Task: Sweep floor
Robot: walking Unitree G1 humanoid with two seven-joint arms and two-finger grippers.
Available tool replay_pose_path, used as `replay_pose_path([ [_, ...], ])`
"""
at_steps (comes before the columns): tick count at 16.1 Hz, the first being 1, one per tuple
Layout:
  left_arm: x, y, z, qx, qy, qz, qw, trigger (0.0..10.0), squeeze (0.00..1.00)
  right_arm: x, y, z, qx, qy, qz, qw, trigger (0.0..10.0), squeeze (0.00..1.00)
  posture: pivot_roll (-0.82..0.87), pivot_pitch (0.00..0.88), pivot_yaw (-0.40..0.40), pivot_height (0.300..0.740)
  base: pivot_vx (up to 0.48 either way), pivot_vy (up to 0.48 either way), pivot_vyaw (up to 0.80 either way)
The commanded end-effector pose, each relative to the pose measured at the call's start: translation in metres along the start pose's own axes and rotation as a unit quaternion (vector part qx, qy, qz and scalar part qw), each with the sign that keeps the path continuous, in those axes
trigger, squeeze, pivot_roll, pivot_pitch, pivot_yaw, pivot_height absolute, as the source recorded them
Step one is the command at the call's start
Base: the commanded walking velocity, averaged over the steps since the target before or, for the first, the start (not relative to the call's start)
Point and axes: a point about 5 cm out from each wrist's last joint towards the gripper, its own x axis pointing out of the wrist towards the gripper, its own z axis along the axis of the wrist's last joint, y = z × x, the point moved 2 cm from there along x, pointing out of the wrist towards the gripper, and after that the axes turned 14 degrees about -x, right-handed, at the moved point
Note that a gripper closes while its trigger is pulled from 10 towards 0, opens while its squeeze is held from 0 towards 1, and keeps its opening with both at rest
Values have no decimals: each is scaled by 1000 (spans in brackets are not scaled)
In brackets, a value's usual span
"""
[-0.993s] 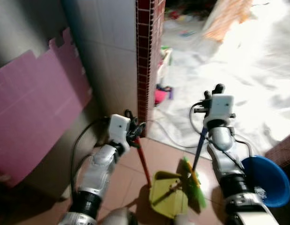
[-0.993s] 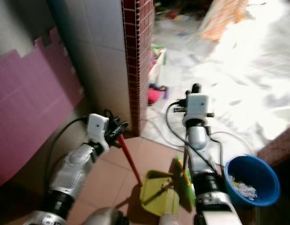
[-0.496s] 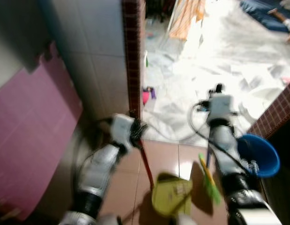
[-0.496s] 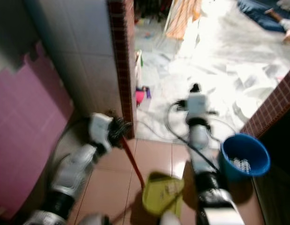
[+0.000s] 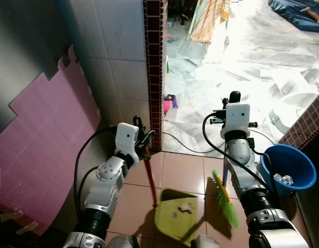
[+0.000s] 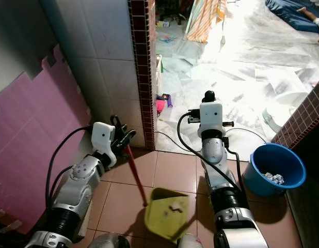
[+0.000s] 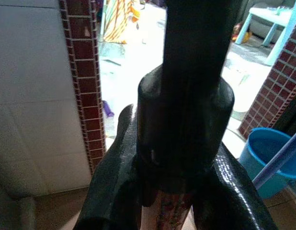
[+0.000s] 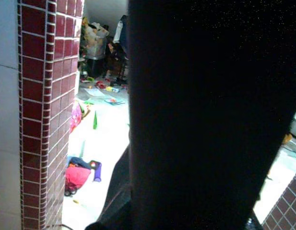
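Left eye view: your left end effector (image 5: 144, 146) pinches the dustpan (image 5: 176, 216) handle, right end effector's (image 5: 227, 114) state unclear by the broom (image 5: 225, 200). One scrap (image 5: 187, 208) collected; emptying into the bucket (image 5: 286, 169) likely remains.

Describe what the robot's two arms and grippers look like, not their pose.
Both arms are silver metal with ribbed black rings near the elbows. Each wrist carries a white boxy camera housing, and black cables loop from it down the forearm. The left gripper has glossy black fingers; the right gripper shows a black rounded tip above its housing.
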Motion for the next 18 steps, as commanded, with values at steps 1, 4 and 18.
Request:
replay_pose_path([
  [1, 5, -5, 17, 7, -30, -15, 999, 10000, 0, 6, -2, 10, -2, -19, -7, 1000, 10000, 0, -43, 0, 49, 740, -240, 0, 0],
  [4, 4, -6, 15, 6, -26, -17, 1000, 10000, 0, 6, -2, 9, -1, -18, -6, 1000, 10000, 0, -44, 0, 51, 740, -160, 0, 0],
  [18, 3, -8, 4, -8, -12, -11, 1000, 10000, 0, 2, 1, 6, -5, -13, 5, 1000, 10000, 0, -52, 0, 37, 740, -51, 0, 0],
])
